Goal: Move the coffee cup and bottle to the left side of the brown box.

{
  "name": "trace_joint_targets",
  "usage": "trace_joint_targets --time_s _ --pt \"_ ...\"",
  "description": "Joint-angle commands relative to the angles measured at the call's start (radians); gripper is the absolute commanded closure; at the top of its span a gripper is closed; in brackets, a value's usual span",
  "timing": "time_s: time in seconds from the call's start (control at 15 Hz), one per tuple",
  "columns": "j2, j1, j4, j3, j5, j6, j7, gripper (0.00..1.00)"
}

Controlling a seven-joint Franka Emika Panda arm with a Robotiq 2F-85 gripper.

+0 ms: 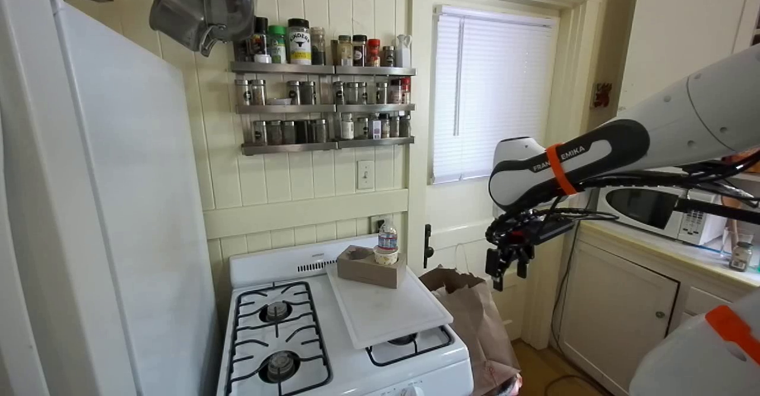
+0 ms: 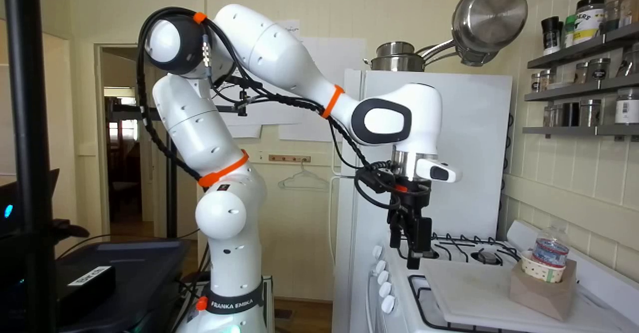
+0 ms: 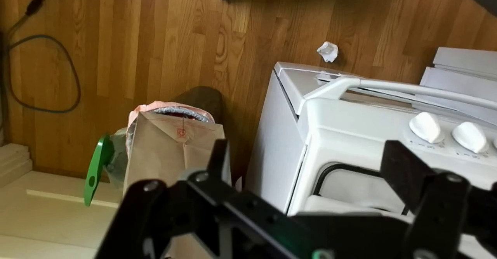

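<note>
So, I've got the Robotiq gripper (image 3: 304, 156) hanging well apart from the goods, its two fingers spread wide with nothing between them. In both exterior views the dotted paper cup (image 2: 541, 271) sits on top of the brown cardboard box (image 1: 368, 273), which rests on a white cutting board (image 1: 392, 322) laid across the gas stove (image 1: 427, 366). The clear plastic water bottle (image 2: 550, 247) rises directly above the cup's rim; it looks nested inside, but its base is hidden, so I can't be sure.

I'd take the bottle first. How full it is I can't make out, so its weight is a guess; I expect thin, slick walls that dent, and I'd close gently around the label. The cup should be very light and easily crushed. I'd pinch it just under the rim, where it's probably stiffest.
</note>
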Motion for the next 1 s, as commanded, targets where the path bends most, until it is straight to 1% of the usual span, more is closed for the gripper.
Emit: trace_joint_targets --time_s 0.0,0.13,0.27,0.47,0.53,0.6,0.67,0.8,0.93 --pt "0.084 -0.004 0.029 0.017 -0.001 0.112 0.053 0.0" --pt "0.152 0.008 0.048 0.025 0.024 0.211 0.088 0.0" --pt "0.24 0.006 0.076 0.047 0.036 0.303 0.161 0.0" --pt "0.348 0.024 0.131 0.082 0.058 0.4 0.225 0.0" --pt "0.37 0.036 0.154 0.093 0.068 0.388 0.23 0.0" --pt "0.358 0.06 0.163 0.096 0.103 0.348 0.178 0.0" --pt "0.329 0.03 0.119 0.088 0.058 0.381 0.196 0.0" --pt "0.358 0.053 0.149 0.099 0.079 0.378 0.195 0.0" --pt "0.361 0.057 0.156 0.101 0.081 0.376 0.195 0.0"
